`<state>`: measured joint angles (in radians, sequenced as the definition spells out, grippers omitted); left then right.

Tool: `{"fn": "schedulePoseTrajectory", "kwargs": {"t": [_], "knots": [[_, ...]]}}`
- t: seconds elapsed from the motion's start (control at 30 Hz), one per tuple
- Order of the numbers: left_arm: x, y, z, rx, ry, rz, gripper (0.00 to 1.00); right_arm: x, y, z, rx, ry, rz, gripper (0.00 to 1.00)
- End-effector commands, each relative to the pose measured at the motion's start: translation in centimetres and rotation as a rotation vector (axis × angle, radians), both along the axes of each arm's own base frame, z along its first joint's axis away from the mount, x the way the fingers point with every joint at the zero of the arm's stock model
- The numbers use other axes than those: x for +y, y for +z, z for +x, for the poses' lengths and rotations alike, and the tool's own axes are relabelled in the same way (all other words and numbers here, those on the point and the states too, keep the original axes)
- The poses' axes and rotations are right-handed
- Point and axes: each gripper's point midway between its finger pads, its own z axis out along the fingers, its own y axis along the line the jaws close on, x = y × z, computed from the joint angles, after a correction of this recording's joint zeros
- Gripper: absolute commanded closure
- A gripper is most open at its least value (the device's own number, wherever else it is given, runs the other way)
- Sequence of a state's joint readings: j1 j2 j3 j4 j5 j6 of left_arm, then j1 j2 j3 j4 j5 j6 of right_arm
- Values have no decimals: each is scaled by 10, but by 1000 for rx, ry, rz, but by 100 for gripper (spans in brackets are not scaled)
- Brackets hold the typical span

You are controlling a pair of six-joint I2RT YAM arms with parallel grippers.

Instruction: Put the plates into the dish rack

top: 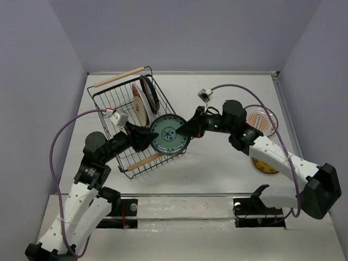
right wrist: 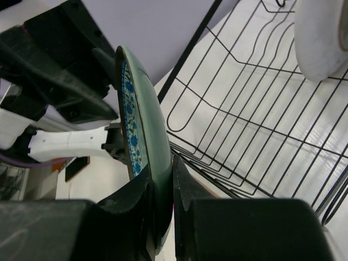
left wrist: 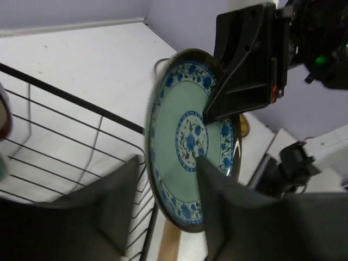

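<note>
The small teal-blue plate [top: 169, 134] with blue flowers is held up over the near right corner of the black wire dish rack [top: 109, 117]. My right gripper [top: 186, 129] is shut on its right rim; in the right wrist view [right wrist: 163, 174] both fingers pinch the plate [right wrist: 144, 136]. My left gripper [top: 145, 138] is open, its fingers straddling the plate's left edge [left wrist: 190, 141] with a gap on one side [left wrist: 167, 161]. Two plates, one white [top: 141, 104] and one maroon-rimmed [top: 149, 92], stand in the rack's far part.
A white plate with an orange sunburst [top: 260, 119] and a yellow plate [top: 265, 166] lie on the table at the right, partly under my right arm. The rack's wooden handles sit at its far [top: 119, 76] and near [top: 144, 161] ends.
</note>
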<state>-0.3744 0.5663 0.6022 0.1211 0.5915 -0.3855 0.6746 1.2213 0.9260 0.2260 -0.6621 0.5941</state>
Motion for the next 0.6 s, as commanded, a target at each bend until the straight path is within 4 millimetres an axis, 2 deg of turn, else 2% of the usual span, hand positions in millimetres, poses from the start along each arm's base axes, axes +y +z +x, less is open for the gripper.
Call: {"fn": "schedulePoseTrajectory", "kwargs": {"t": [0.0,0.03,0.07,0.13,0.17,0.23,0.27,0.3,0.37,0.43,0.47,0.5,0.53,0.57], "knots": [[17,29,5,-146,109,0,34,9,45,13,-35,-89,22,93],[26,31,7,-153,165,-1,15,10,56,22,-46,-121,22,93],[47,32,22,-156,313,8,1,13,51,29,-29,-166,-10,93],[81,31,35,-134,523,28,1,23,54,32,-35,-197,-37,93],[122,29,41,-102,748,41,1,27,50,45,-20,-265,-94,93],[153,37,32,-107,900,4,1,43,49,47,-46,-297,-149,93],[162,41,27,-116,943,-19,1,49,48,53,-53,-324,-175,93],[174,45,23,-124,1001,-45,1,58,49,69,-65,-379,-215,93],[183,48,16,-132,1040,-69,1,82,50,85,-91,-459,-271,93],[184,47,15,-127,1041,-72,1,95,49,98,-115,-534,-311,93],[184,48,14,-124,1045,-75,1,106,18,110,-121,-606,-409,93],[185,49,13,-122,1046,-78,1,112,17,117,-153,-644,-440,93],[185,50,11,-123,1043,-84,1,120,41,124,-185,-692,-405,93],[185,49,10,-119,1043,-85,1,125,39,131,-206,-732,-425,93]]}}
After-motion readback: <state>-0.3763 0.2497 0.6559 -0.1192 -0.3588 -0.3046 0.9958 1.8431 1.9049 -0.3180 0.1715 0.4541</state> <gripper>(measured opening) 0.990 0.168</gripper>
